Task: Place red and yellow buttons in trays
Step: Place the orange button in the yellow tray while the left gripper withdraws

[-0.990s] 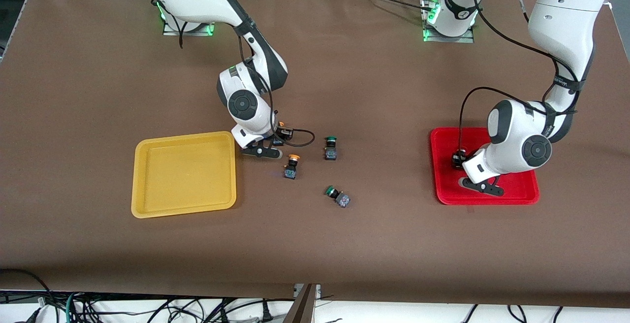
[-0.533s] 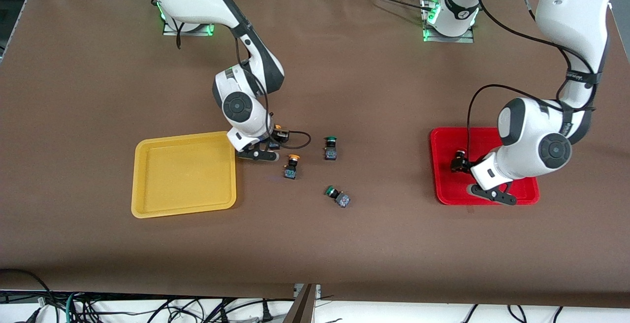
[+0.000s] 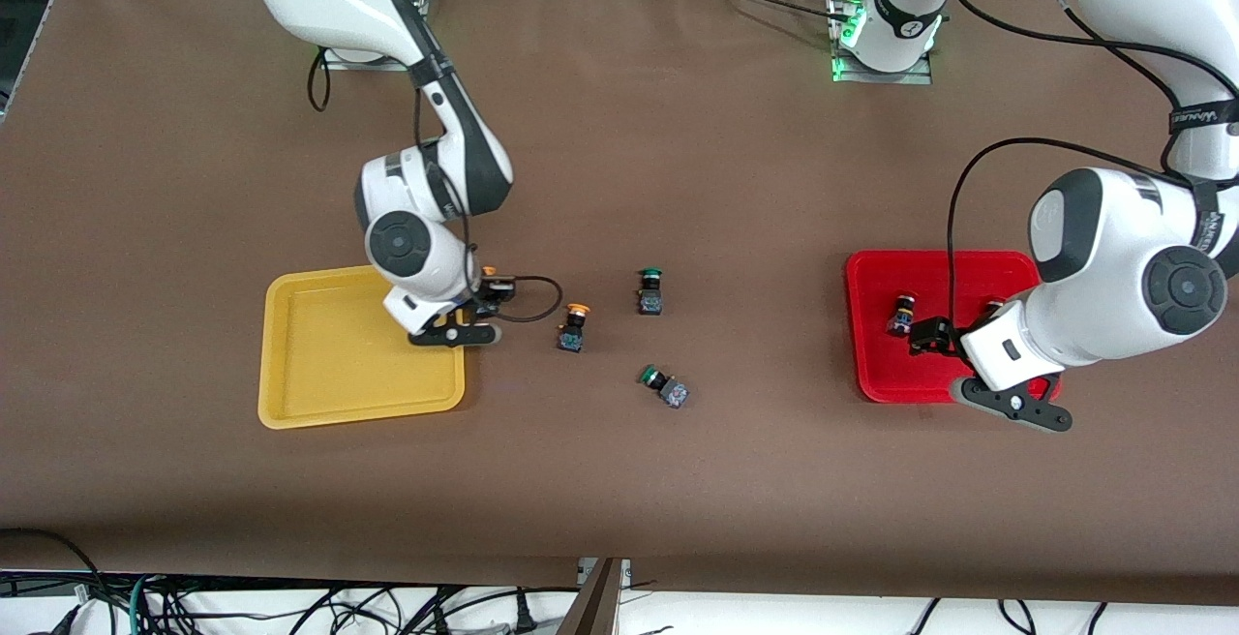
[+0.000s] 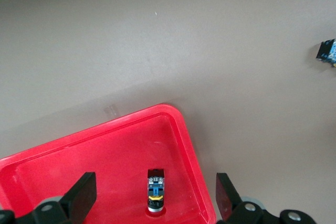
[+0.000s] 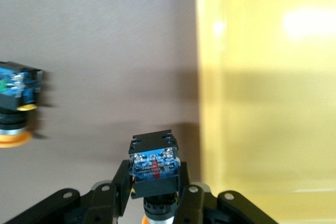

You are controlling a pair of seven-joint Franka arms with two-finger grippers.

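My right gripper (image 3: 481,300) is shut on a yellow-capped button (image 5: 154,164) and holds it above the table, just beside the yellow tray (image 3: 290,364) on the edge toward the left arm's end. The tray (image 5: 262,103) holds nothing. A second yellow button (image 3: 573,325) lies on the table and also shows in the right wrist view (image 5: 16,109). My left gripper (image 4: 154,191) is open over the red tray (image 4: 79,161), above a red button (image 4: 156,190) lying in it (image 3: 902,314). A second small object (image 3: 993,306) in the red tray (image 3: 876,364) is mostly hidden by the left arm.
Two green-capped switches sit mid-table, both on their sides, one nearer the front camera. A dark switch (image 4: 327,52) shows at the edge of the left wrist view. The right arm's cable (image 3: 532,301) loops beside its gripper.
My right gripper has carried the yellow button a little closer to the yellow tray's edge. My left gripper has risen and drawn away from the red button, which stays in the red tray.
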